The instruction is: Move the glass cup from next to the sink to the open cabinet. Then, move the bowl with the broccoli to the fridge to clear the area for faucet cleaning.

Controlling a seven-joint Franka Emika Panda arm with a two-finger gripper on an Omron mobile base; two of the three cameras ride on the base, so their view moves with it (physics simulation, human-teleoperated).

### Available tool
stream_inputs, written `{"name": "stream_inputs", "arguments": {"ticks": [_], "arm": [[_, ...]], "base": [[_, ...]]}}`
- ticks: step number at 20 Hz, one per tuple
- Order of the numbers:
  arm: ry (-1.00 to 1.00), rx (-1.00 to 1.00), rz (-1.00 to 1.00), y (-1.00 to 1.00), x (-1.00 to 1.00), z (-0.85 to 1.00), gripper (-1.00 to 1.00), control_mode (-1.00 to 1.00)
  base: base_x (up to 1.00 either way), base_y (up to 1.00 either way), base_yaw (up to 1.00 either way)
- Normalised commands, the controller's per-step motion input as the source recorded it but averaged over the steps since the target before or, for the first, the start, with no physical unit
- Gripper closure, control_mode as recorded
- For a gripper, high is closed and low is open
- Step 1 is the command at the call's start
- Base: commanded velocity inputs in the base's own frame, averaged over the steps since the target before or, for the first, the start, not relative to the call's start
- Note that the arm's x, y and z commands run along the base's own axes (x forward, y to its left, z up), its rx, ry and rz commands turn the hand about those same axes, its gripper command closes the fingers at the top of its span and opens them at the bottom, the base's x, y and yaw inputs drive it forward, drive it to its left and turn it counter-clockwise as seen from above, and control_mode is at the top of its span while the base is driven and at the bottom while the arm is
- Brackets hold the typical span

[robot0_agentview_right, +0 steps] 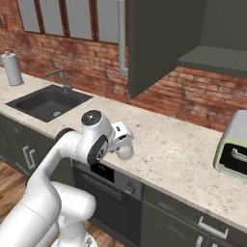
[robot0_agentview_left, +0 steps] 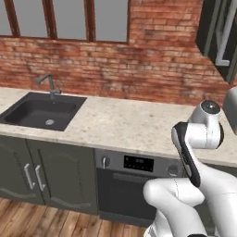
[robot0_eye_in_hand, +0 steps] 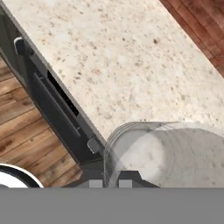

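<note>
Here, in the left base view, the sink (robot0_agentview_left: pixel 41 112) sat bare. From the right, the open cabinet (robot0_agentview_right: pixel 212 58) waited above the countertop (robot0_agentview_right: pixel 164 144). The hand view showed the pincer (robot0_eye_in_hand: pixel 107 183) clamped on the glass cup (robot0_eye_in_hand: pixel 175 153), mid-carry; lifting to the shelf likely came next.

The glass cup (robot0_eye_in_hand: pixel 164 153) sits low in the hand view, right above the gripper (robot0_eye_in_hand: pixel 107 183), whose two dark fingertips (robot0_eye_in_hand: pixel 95 183) stand close together at the cup's near rim, clamped on its wall. The cup is translucent pale grey, so the speckled stone shows through it. Behind it spreads the beige countertop (robot0_eye_in_hand: pixel 118 57), running diagonally across the picture. A strip of red brick wall (robot0_eye_in_hand: pixel 203 22) fills the upper right corner. Along the counter's edge lies a dark appliance front (robot0_eye_in_hand: pixel 52 109) (with a long bar handle and a small knob), and wood floor (robot0_eye_in_hand: pixel 26 135) beyond it at left.
</note>
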Motion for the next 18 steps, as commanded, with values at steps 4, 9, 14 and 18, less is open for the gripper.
{"name": "stream_inputs", "arguments": {"ticks": [4, 9, 14, 18], "arm": [[0.00, 0.00, 0.00, 0.00, 0.00, 0.00, 1.00, 1.00], [0.00, 0.00, 0.00, 0.00, 0.00, 0.00, 1.00, 1.00], [0.00, 0.00, 0.00, 0.00, 0.00, 0.00, 1.00, 1.00], [0.00, 0.00, 0.00, 0.00, 0.00, 0.00, 1.00, 1.00]], "base": [[0.05, -1.00, -0.16], [0.25, -1.00, -0.04], [0.23, -0.78, 0.02], [0.43, -0.03, -0.32]]}}
